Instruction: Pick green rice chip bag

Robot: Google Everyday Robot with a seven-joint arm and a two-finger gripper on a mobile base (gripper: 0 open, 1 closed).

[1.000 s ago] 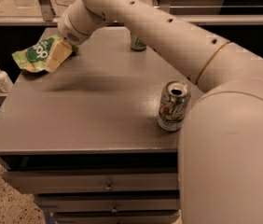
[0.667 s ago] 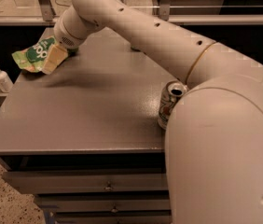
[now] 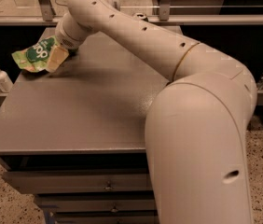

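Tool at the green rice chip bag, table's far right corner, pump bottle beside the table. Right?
No: the camera view shows the tool at the green rice chip bag at the far left corner of the table; the pump bottle is beside it.

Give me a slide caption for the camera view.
Arm reaches across the grey table, gripper at the green rice chip bag near its far left corner.

A grey table top (image 3: pixel 89 111) is seen, with drawers (image 3: pixel 75 183) fitted beneath it. At its far left corner the green rice chip bag (image 3: pixel 33 56) is found, jutting past the left edge. The gripper (image 3: pixel 58 57) is set against the bag's right end. A can (image 3: pixel 141 17) is placed at the far edge, largely hidden by the arm.
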